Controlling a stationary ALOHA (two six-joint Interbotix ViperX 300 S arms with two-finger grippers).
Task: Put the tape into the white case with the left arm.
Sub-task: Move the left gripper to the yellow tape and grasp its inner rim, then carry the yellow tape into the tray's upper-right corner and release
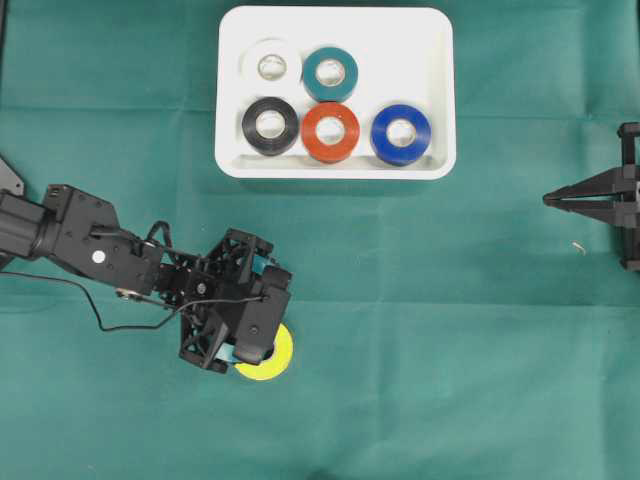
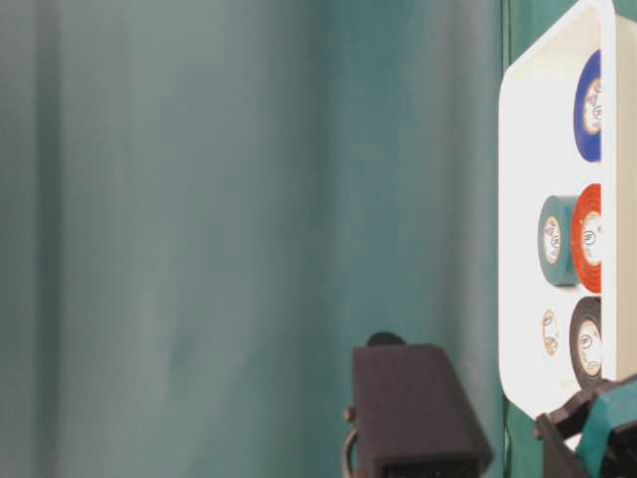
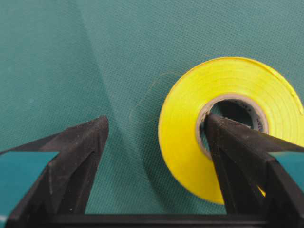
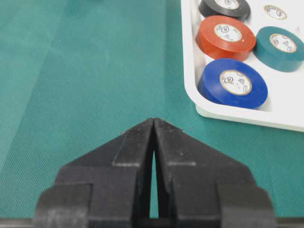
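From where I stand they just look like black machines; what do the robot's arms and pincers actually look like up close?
Both are matte black. The left arm is built of boxy jointed segments, with a thin black cable looping alongside and a small white dot on one segment. Its left pincer has two long pointed fingers bearing teal bands. The right pincer is plain black, with wedge-shaped fingers and no teal.
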